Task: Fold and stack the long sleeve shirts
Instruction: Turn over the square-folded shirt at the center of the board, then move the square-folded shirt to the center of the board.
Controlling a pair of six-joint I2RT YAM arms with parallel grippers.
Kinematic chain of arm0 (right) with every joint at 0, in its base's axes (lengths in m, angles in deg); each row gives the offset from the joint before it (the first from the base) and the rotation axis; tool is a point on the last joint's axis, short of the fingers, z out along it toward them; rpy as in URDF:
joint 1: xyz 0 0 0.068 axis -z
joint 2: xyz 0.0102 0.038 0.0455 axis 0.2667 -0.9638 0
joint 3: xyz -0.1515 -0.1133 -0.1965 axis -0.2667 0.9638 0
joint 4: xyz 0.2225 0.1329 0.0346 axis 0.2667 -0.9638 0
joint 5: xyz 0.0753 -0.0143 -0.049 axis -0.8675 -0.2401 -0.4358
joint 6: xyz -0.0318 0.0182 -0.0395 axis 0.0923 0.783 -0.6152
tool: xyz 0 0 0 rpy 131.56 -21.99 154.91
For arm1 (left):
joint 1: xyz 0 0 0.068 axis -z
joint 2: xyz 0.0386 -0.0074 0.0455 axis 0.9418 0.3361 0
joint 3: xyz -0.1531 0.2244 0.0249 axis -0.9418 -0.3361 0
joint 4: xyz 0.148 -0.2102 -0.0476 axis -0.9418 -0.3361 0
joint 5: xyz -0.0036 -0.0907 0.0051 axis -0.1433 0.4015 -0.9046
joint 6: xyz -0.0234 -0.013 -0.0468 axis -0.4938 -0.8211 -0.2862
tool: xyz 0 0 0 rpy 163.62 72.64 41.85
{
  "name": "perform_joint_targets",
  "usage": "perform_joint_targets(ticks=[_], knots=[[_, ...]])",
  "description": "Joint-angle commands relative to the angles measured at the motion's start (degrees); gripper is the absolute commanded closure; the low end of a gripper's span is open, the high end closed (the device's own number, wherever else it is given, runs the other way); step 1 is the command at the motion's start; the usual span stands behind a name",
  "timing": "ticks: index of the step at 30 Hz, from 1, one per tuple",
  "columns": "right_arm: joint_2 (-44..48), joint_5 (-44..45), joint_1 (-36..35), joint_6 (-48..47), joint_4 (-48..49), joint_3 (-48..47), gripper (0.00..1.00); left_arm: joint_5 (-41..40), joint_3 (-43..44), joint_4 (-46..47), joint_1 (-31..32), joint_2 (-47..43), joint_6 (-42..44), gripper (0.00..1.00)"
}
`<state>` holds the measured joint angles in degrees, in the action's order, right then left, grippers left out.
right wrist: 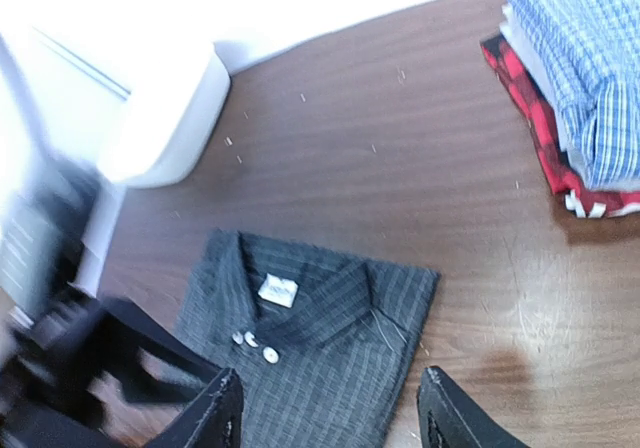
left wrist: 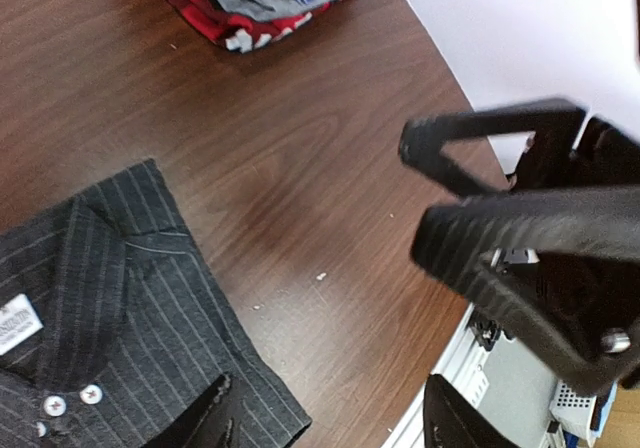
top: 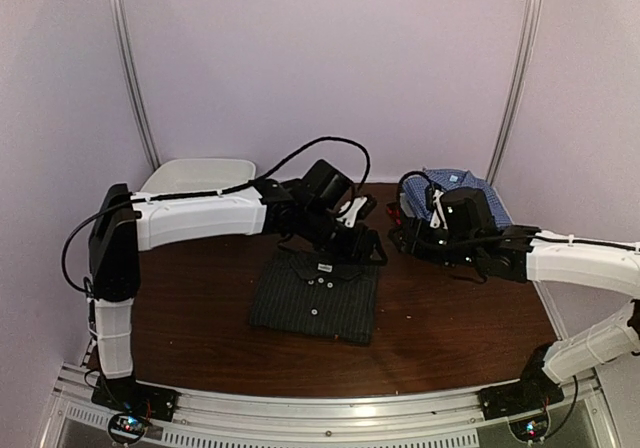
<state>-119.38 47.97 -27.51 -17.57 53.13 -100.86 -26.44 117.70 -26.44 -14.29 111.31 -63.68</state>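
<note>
A black pinstriped long sleeve shirt (top: pixel 316 298) lies folded flat at the table's middle, collar to the back, light buttons showing (right wrist: pixel 310 348). A stack of folded shirts (top: pixel 455 190) sits at the back right: blue checked on top (right wrist: pixel 575 78), grey beneath, red-black (left wrist: pixel 215 13) at the bottom. My left gripper (top: pixel 363 246) hovers open over the black shirt's back right corner (left wrist: pixel 200 368), nothing between its fingers (left wrist: pixel 330 423). My right gripper (top: pixel 400 236) is open just right of the left one, above the shirt, holding nothing (right wrist: pixel 330 418).
A white plastic tub (top: pixel 195 176) stands at the back left (right wrist: pixel 165 118). The two grippers are close together above the table's middle; the right one's fingers (left wrist: pixel 500 198) fill the left wrist view's right side. Brown table (top: pixel 450 318) ends at a metal rail (top: pixel 320 408) in front.
</note>
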Motion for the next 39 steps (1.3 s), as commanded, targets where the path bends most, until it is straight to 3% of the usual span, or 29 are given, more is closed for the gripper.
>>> perform_joint_targets(ticks=[1,10,15,39], knots=[[-2.49,-3.24,0.06,-0.80,-0.93,2.64,0.40,-4.26,-3.08,0.84,-4.95,-6.61,-0.72,0.37],[-11.74,-6.33,-3.85,-0.84,1.92,2.65,0.41,-3.73,-28.17,2.25,-17.72,-21.52,2.35,0.38],[-14.60,-7.44,-4.13,-0.09,4.18,3.58,0.42,-1.59,-36.83,2.23,-23.22,-25.30,6.59,0.38],[-26.20,-12.47,-4.13,1.30,13.16,4.96,0.49,2.33,-40.59,8.80,-23.99,-12.86,9.64,0.46]])
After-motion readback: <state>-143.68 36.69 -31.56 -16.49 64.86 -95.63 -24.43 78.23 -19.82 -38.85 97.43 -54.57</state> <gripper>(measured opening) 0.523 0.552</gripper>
